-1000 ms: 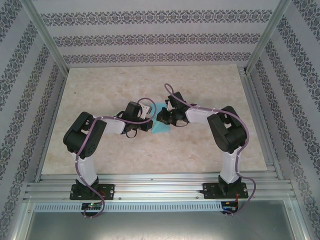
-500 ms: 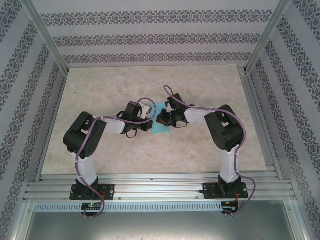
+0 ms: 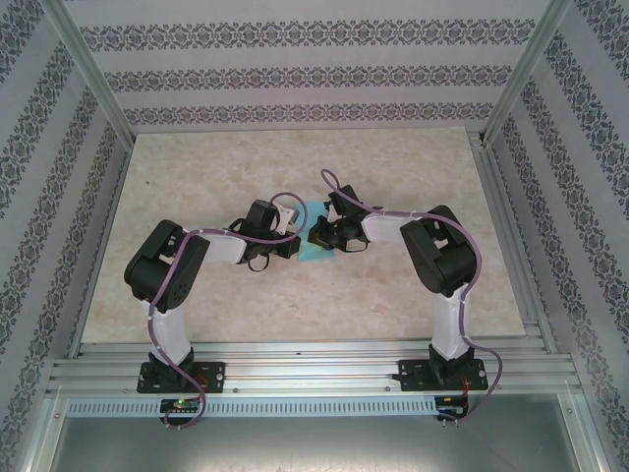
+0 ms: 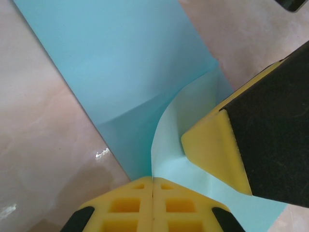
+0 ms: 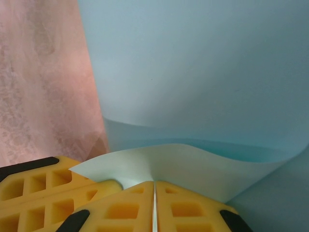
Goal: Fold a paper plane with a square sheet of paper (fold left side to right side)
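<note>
The turquoise sheet of paper [image 3: 313, 255] lies mid-table, partly hidden under both grippers. In the left wrist view the sheet [image 4: 135, 63] lies flat, with a pale flap curling up from it. My left gripper [image 4: 153, 180] is shut, and the flap's edge runs straight into the seam between its fingers. The right gripper's yellow finger [image 4: 215, 150] presses on the same flap just beside it. In the right wrist view my right gripper [image 5: 154, 182] is nearly shut on the lifted flap, above the sheet [image 5: 203, 72]. From above, the left gripper [image 3: 293, 238] and right gripper [image 3: 317, 234] nearly touch.
The marble-patterned table [image 3: 246, 167] stretches bare around the paper. Patterned walls and aluminium frame rails enclose it on three sides. The left gripper's yellow finger [image 5: 43, 186] sits at the lower left of the right wrist view, close to the flap's corner.
The right gripper has crept slightly down with the flap in it, and about as much of the sheet shows from above. The left arm has stayed still.
</note>
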`<act>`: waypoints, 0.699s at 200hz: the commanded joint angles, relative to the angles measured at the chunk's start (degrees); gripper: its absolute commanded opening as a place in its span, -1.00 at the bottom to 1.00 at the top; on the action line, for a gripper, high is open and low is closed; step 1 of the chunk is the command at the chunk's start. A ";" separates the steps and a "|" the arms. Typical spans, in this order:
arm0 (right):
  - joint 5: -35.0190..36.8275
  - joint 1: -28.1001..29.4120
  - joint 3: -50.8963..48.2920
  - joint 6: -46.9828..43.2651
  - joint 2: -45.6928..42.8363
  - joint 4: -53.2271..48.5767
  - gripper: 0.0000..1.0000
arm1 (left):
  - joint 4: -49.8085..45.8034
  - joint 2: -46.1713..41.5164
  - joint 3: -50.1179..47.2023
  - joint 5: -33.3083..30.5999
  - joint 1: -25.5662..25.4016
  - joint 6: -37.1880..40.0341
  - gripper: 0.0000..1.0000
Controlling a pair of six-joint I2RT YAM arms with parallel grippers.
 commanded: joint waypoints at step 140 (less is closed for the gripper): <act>2.75 0.90 -1.51 -3.21 0.64 -3.16 -0.80 | 2.94 -9.31 -4.65 10.21 1.96 -8.26 -0.76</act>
